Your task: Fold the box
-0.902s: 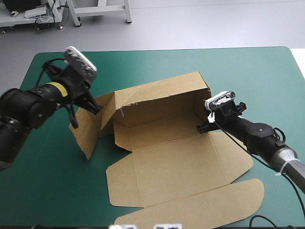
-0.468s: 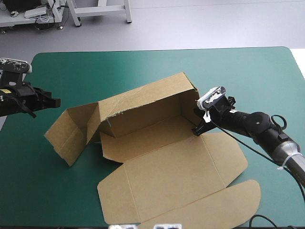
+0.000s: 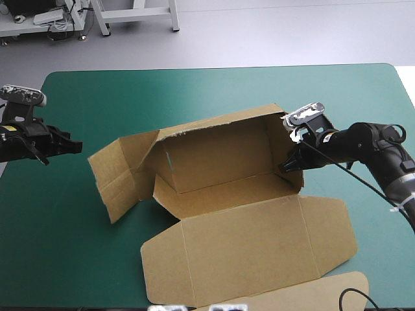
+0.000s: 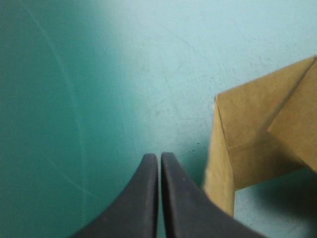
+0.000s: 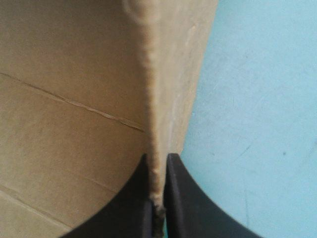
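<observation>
From above, you can see the box (image 3: pixel 220 194) in the middle of the table (image 3: pixel 194 91), on the teal-green cover. It is a cut sheet of brown board, only half made. The long back wall (image 3: pixel 214 146) stands up, and its top edge looks a bit rough. The big lid (image 3: pixel 246 246) lies flat toward the near edge, with straight fold lines pressed into it. The right jaws pinch the right end wall (image 3: pixel 280 142). The left flap (image 3: pixel 120 175) stands loose and leans outward, away from the box. The left jaws hang over bare cover near the table's left edge, well apart from the box. In the left wrist view, the left jaws are pressed together with nothing in them. A corner of the left flap sits ahead of them, off to one side. In the right wrist view, the right jaws are clamped on the thin edge of the board, with the inside of the box on one side and the cover on the other. I think you are at the step of standing the end walls up. Next, you likely need to open the right jaws and let go of the end wall, while the left jaws stay clear of the box. The board looks thin and stiff, so it should bend at the creases but could spring back.
</observation>
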`<control>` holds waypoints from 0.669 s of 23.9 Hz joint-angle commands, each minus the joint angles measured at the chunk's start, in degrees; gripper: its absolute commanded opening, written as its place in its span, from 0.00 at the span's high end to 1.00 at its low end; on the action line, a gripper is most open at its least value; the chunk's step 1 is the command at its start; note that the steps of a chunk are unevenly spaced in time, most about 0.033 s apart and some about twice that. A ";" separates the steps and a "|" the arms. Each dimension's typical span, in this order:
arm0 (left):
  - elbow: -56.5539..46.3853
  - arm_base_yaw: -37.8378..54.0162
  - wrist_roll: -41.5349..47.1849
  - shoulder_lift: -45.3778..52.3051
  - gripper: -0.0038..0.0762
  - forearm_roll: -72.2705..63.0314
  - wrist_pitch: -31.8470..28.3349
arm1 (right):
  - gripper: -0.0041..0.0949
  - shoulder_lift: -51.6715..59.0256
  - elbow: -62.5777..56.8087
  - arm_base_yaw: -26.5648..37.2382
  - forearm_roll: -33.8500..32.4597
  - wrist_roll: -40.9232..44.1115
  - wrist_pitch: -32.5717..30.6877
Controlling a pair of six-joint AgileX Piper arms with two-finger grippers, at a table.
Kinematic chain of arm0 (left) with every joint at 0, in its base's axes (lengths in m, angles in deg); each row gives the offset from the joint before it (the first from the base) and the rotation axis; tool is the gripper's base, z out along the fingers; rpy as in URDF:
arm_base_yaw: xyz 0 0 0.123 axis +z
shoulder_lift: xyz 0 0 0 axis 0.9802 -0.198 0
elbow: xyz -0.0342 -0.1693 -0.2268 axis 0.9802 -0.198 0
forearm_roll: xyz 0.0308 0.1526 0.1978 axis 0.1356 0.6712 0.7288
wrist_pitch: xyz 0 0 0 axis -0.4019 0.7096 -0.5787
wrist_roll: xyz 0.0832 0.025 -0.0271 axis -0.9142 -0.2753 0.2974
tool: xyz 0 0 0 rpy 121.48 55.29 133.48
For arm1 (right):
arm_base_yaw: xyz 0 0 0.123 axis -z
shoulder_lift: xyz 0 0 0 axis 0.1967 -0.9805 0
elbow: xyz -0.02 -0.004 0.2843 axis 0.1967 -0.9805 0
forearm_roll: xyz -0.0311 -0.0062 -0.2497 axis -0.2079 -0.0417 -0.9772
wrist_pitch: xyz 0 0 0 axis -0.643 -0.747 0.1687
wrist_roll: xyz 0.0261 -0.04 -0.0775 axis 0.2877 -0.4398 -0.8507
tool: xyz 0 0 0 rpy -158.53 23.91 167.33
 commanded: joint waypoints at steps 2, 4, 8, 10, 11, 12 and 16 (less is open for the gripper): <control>1.49 0.09 -0.11 1.35 0.94 -1.28 -2.60 | 0.98 1.18 2.53 0.38 -4.59 8.59 -7.05; 1.49 0.09 0.01 1.35 0.94 -2.01 -2.71 | 0.98 0.29 2.53 0.38 -5.19 10.22 -7.97; 1.49 0.09 0.01 1.35 0.94 -4.68 -3.38 | 0.98 -3.00 2.67 0.38 -5.60 11.92 -6.91; 1.49 0.09 -0.47 1.35 0.94 -7.22 -3.51 | 0.98 -7.37 4.83 0.38 -5.60 13.54 -6.18; 1.49 0.09 -0.47 1.35 0.94 -8.90 -3.51 | 0.98 -11.03 7.15 0.38 -5.60 14.48 -6.85; 1.49 0.09 -0.47 1.35 0.94 -9.59 -3.28 | 0.98 -12.95 8.71 0.38 -5.60 15.05 -7.45; 1.49 0.09 -0.47 1.35 0.94 -8.91 -1.62 | 0.98 -21.62 16.91 0.38 -5.11 15.33 -9.81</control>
